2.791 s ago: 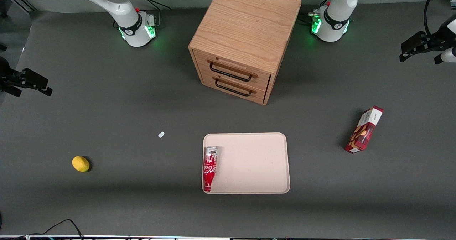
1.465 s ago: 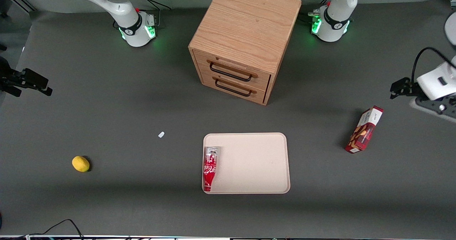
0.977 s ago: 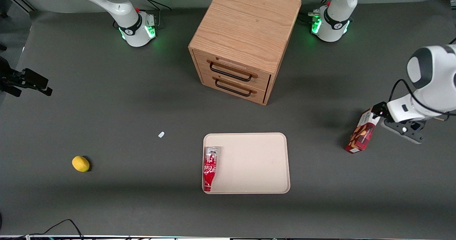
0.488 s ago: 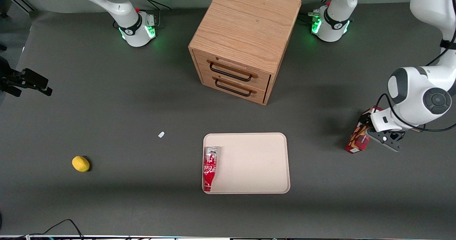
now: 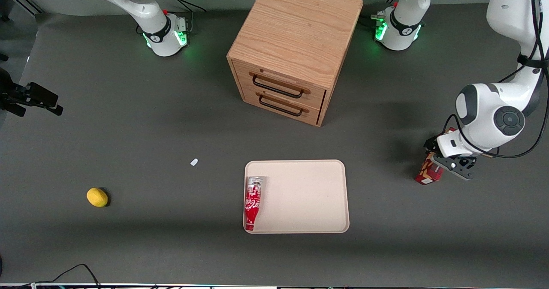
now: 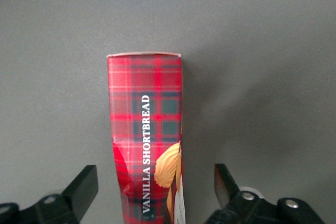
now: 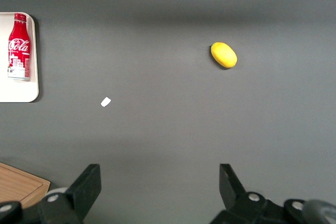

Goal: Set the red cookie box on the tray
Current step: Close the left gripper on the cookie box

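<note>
The red cookie box (image 5: 429,174), tartan red with tan cookie pictures, lies on the grey table toward the working arm's end, well away from the tray (image 5: 309,194). The arm's wrist hides most of it in the front view. My left gripper (image 5: 447,164) hangs just above the box and is open. In the left wrist view the box (image 6: 144,129) runs lengthwise between the two black fingers (image 6: 84,187), with a gap to each, and neither touches it. The beige tray is flat and lies nearer the front camera than the cabinet.
A red Coca-Cola bottle-shaped can (image 5: 253,202) lies in the tray along the edge nearest the parked arm. A wooden two-drawer cabinet (image 5: 296,44) stands mid-table. A yellow lemon (image 5: 97,197) and a small white scrap (image 5: 194,162) lie toward the parked arm's end.
The left arm swung in from the table's edge and came down over the cookie box, with its open fingers now astride it. The box, tray and can have not moved.
</note>
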Available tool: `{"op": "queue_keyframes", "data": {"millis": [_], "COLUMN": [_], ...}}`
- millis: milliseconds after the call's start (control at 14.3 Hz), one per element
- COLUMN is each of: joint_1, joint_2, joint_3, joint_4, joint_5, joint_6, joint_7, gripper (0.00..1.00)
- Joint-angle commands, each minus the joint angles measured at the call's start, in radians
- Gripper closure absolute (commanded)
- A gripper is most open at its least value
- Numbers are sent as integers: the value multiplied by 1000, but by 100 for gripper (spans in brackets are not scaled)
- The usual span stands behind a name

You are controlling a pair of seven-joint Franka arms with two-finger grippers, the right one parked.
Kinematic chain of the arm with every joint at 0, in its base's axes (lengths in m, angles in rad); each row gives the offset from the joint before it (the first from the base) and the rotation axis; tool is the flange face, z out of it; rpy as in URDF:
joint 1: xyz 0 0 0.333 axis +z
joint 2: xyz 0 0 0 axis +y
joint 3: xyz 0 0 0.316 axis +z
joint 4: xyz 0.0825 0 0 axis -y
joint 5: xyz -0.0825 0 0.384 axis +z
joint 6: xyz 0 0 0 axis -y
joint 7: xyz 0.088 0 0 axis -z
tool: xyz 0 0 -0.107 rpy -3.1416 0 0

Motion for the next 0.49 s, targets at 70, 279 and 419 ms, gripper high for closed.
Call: {"op": "queue_keyframes", "data": {"millis": [70, 279, 419], "joint_1": [8, 7, 7], "joint_2": [-8, -8, -8], "joint_3": [-2, -2, -1], "joint_4": [-9, -4, -1], "joint_5": [4, 4, 4], "joint_6": [-3, -7, -7], "joint_7": [-9, -11, -11], "gripper": [46, 100, 100]}}
